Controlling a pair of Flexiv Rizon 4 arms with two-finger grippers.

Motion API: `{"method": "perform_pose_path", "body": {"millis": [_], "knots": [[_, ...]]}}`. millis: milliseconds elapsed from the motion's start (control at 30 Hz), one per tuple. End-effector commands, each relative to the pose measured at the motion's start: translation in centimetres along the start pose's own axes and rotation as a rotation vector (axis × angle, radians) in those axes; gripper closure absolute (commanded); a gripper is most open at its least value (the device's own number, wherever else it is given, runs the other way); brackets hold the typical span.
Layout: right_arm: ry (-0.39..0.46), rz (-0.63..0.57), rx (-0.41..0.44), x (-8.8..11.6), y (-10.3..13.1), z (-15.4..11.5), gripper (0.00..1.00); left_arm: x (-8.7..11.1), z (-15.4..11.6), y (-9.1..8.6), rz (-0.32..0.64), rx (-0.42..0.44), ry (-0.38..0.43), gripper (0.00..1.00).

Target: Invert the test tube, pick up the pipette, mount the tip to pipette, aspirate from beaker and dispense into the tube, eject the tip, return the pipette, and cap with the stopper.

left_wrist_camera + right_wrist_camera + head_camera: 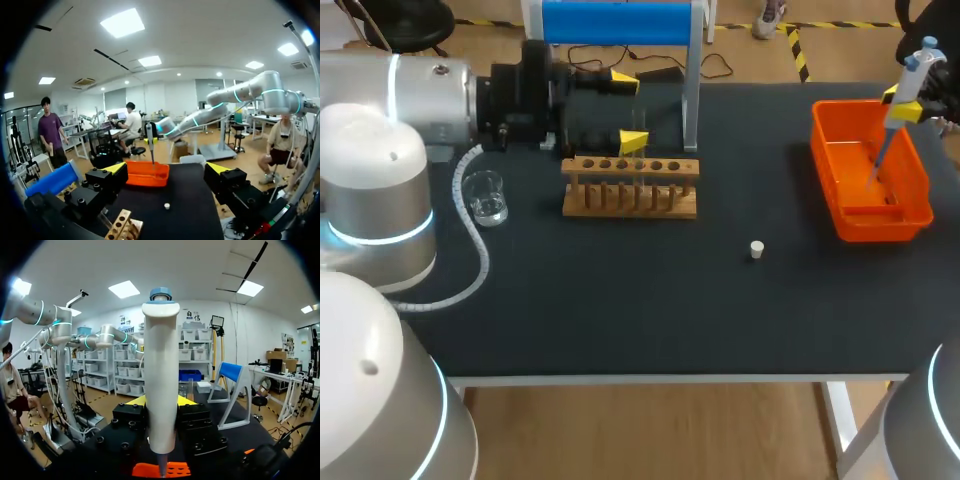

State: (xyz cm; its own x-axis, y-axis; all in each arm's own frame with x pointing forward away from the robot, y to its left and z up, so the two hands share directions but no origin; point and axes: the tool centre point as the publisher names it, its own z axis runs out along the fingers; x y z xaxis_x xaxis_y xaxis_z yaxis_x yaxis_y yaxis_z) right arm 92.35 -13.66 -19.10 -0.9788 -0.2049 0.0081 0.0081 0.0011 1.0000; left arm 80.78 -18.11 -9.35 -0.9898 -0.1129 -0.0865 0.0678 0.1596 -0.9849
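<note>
Pipette [912, 80] hangs over the orange bin [920, 212] at the bench's [620, 300] far right corner in the head view, pinched by the right tool [898, 102]. The left tool [629, 111] sits over the wooden rack [630, 188] near the far edge. Left wrist view: its fingers stand spread, nothing between them. Right wrist view: both fingers press the pipette's barrel below the head. It looks light, rigid, smooth plastic; I'd hold that thick barrel, never the slender lower end.

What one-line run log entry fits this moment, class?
left tool: open, by rack | right tool: shut on pipette, over orange bin | stopper: on table
</note>
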Motion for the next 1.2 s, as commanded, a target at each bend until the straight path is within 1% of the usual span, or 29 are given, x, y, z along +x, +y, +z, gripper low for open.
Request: {"method": "perform_pose_path", "body": {"millis": [33,67,133,200,333,433,467,600,633,700,733,800,1033,1167,1200], "knots": [[0.003,0.0,0.001,-0.1,0.0,-0.1,1.0,-0.7,2.6,-1.8,0.005,-0.015,-0.006,0.0],[0.003,0.0,0.001,-0.1,0.0,-0.1,1.0,-0.9,3.2,-2.1,-0.009,-0.033,-0.001,0.0],[0.003,0.0,0.001,-0.1,0.0,-0.1,1.0,-1.4,4.5,-2.9,-0.009,-0.038,0.004,0.0],[0.003,0.0,0.001,-0.1,0.0,-0.1,1.0,-1.8,6.0,-3.6,-0.014,-0.059,0.029,0.0],[0.003,0.0,0.001,-0.1,0.0,-0.1,1.0,-2.9,9.1,-5.2,-0.012,-0.056,0.068,0.0],[0.003,0.0,0.001,-0.1,0.0,-0.1,1.0,-3.7,11.5,-5.9,-0.022,-0.053,0.097,0.0],[0.003,0.0,0.001,-0.1,0.0,-0.1,1.0,-4.0,12.2,-6.0,-0.036,-0.067,0.099,0.0],[0.003,0.0,0.001,-0.1,0.0,-0.1,1.0,-5.1,15.8,-6.3,-0.057,-0.078,0.112,0.0],[0.003,0.0,0.001,-0.1,0.0,-0.1,1.0,-5.2,16.6,-6.4,-0.062,-0.071,0.118,0.0],[0.003,0.0,0.001,-0.1,0.0,-0.1,1.0,-5.5,18.3,-6.4,-0.08,-0.089,0.121,0.0],[0.003,0.0,0.001,-0.1,0.0,-0.1,1.0,-5.6,19.0,-6.4,-0.084,-0.08,0.123,0.0],[0.003,0.0,0.001,-0.1,0.0,-0.1,1.0,-5.8,20.4,-6.5,-0.089,-0.091,0.123,0.0],[0.003,0.0,0.001,-0.1,0.0,-0.1,1.0,-5.9,23.8,-6.9,-0.084,-0.108,0.11,0.0],[0.003,0.0,0.001,-0.1,0.0,-0.1,1.0,-5.9,25.8,-6.9,-0.095,-0.101,0.133,0.0],[0.003,0.0,0.001,-0.1,0.0,-0.1,1.0,-5.9,25.8,-6.9,-0.095,-0.101,0.133,0.0]]}}
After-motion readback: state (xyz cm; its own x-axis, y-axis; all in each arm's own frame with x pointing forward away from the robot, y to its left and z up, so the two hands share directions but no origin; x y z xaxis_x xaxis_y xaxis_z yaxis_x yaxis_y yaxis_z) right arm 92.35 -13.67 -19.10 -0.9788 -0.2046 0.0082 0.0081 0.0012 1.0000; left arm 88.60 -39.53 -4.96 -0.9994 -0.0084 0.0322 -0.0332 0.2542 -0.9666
